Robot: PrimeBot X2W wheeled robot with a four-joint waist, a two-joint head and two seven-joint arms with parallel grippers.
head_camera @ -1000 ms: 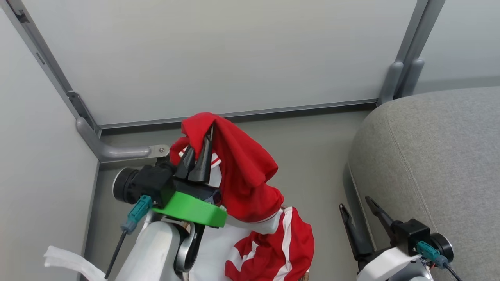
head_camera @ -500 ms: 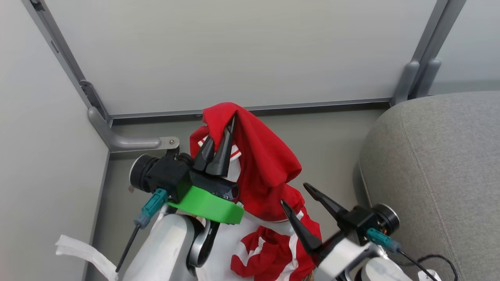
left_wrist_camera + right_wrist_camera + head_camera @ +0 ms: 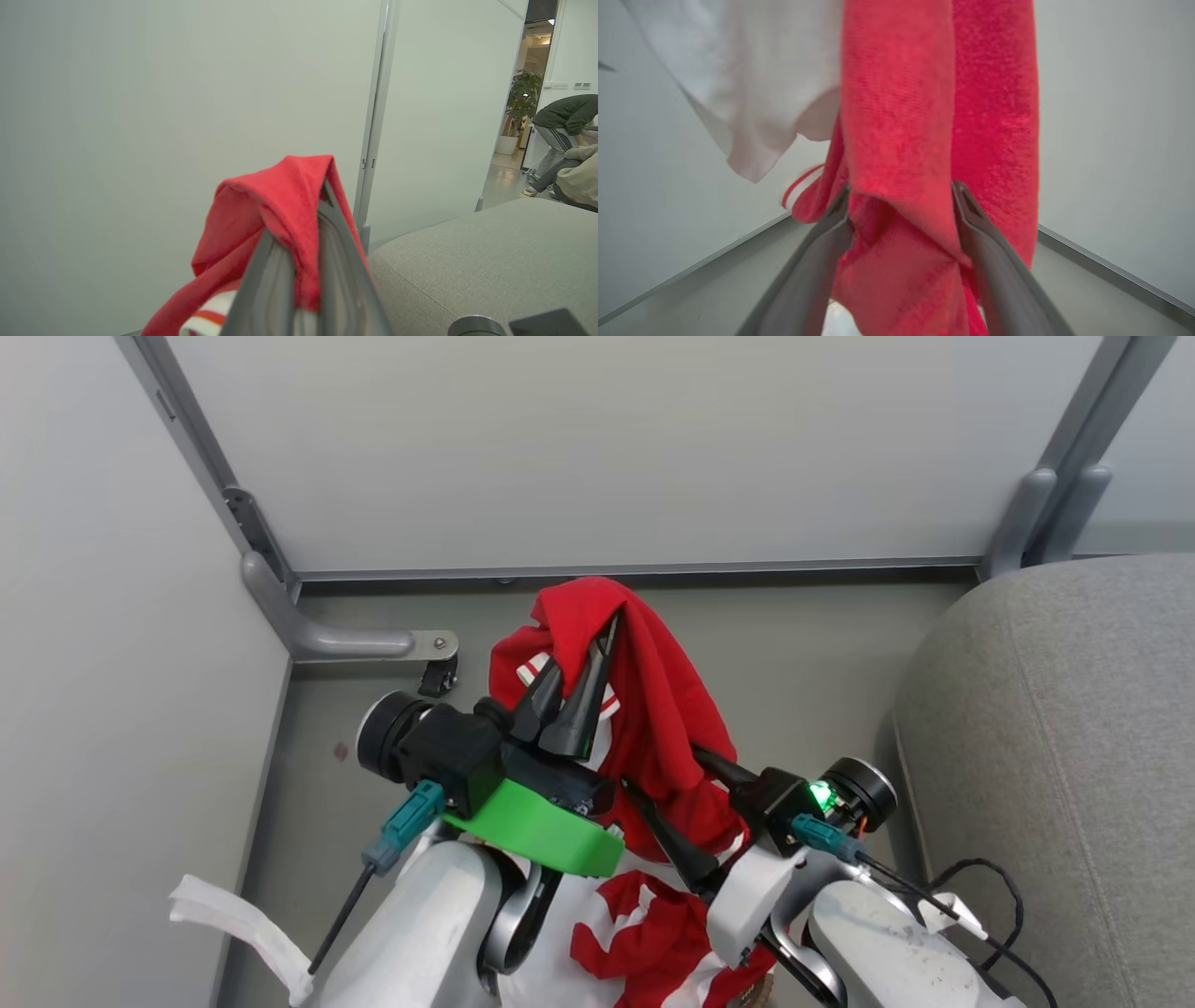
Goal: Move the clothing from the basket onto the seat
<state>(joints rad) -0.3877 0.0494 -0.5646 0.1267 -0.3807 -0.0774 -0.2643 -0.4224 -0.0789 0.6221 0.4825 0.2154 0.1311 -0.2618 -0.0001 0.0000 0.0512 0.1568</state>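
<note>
While the left end effector (image 3: pixel 586 644) clamps the clothing (image 3: pixel 658 709) aloft, left of the seat (image 3: pixel 1055 728), the right end effector (image 3: pixel 902 186) straddles its hanging fold, jaws apart, probably not yet gripping; close squarely before carrying.

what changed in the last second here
The right gripper swung in from beside the seat to the hanging clothing; its open jaws now straddle the fabric, not yet closed on it. The left gripper stays shut on the clothing, holding it up. The head view shifted too; the seat itself did not move.
</note>
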